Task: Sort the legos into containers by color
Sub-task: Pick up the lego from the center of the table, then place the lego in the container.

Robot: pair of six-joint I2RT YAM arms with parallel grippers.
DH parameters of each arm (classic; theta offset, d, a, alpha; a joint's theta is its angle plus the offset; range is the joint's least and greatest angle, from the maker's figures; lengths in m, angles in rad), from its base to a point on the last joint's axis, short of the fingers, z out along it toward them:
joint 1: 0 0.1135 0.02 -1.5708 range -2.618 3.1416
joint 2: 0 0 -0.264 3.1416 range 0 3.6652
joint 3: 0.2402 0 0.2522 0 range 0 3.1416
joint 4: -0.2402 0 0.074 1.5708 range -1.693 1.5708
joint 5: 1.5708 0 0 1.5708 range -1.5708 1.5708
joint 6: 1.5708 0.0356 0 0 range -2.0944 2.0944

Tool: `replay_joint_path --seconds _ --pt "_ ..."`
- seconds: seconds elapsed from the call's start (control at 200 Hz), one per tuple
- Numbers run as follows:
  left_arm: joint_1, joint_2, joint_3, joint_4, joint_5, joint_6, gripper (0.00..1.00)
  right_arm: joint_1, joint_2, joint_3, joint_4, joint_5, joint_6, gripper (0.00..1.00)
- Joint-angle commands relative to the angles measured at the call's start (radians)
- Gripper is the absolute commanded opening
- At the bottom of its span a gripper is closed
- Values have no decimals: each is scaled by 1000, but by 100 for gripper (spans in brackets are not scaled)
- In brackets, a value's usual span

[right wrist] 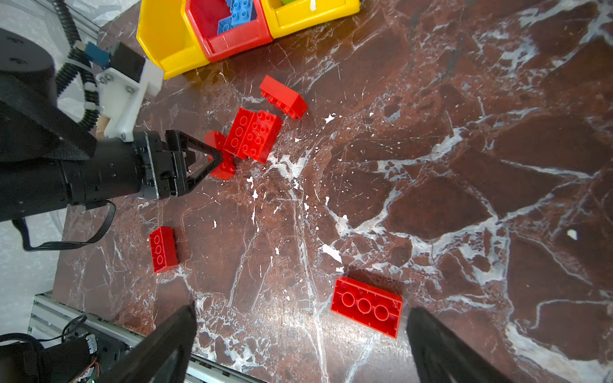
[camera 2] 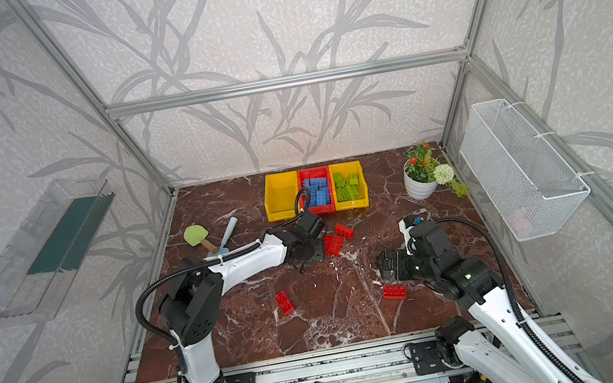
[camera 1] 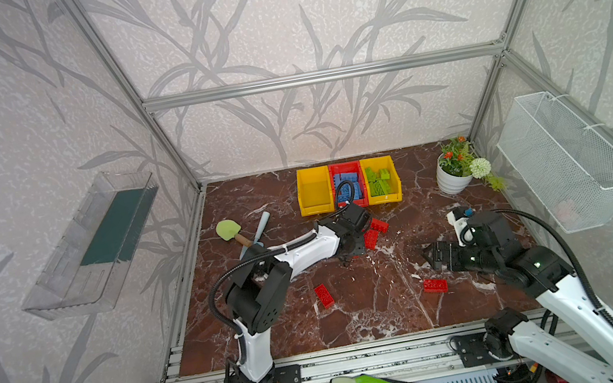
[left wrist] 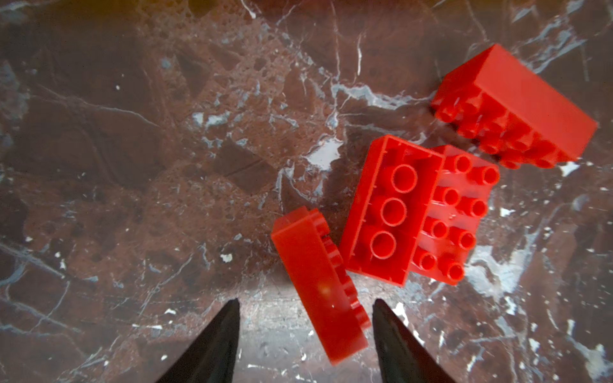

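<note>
your left gripper is low over the marble table. its jaws stand apart on the 2 sides of 1 red lego that lies on its side; you see a gap at 1 jaw, so they do not pinch it yet. just beside it lie 3 more: an upside-down brick touching a studs-up brick, and a tipped brick. well apart lie a lone brick and a last brick near your right gripper, whose jaws are spread wide above the table. in the containers at the far edge, blue legos lie in the red bin, and green legos in the yellow bin on its right.
</note>
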State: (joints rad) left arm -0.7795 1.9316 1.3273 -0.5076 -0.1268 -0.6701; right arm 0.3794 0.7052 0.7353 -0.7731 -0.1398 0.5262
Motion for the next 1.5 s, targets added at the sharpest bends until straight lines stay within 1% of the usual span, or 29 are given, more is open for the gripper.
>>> replay_joint_path --seconds 0.0,0.1,0.245,0.355,0.55,0.6,0.665,0.855,0.92,0.97,1.08,1.215,1.325,1.494 --pt "6 12 29 -38 -47 -9 63 4 -2 3 -31 18 6 99" --pt "12 25 29 -29 -41 -4 62 4 15 14 -31 22 5 99" --pt "28 44 35 -24 -23 5 48 4 32 21 -21 20 6 99" --pt "42 56 38 -22 -7 10 43 4 40 21 -15 22 8 99" --pt "54 70 38 -20 4 15 39 5 53 19 -3 25 11 99" --pt "57 75 41 -21 3 17 34 4 57 19 1 25 8 99" --pt "60 77 46 -23 3 18 31 5 64 21 2 28 5 99" --pt "68 75 80 -58 -23 38 8 4 88 29 15 28 -4 99" --pt "74 67 102 -81 -45 51 5 4 97 36 20 23 -7 99" --pt "81 57 126 -98 -65 66 2 4 106 45 25 22 -10 99" --pt "113 51 197 -137 -111 105 3 4 132 72 37 17 -21 99" --pt "172 86 347 -190 -137 152 3 4 188 119 57 7 -41 99" --pt "218 142 473 -211 -131 189 3 5 246 157 72 -3 -53 99" --pt "278 294 720 -283 -116 234 3 4 325 189 107 -19 -58 99"
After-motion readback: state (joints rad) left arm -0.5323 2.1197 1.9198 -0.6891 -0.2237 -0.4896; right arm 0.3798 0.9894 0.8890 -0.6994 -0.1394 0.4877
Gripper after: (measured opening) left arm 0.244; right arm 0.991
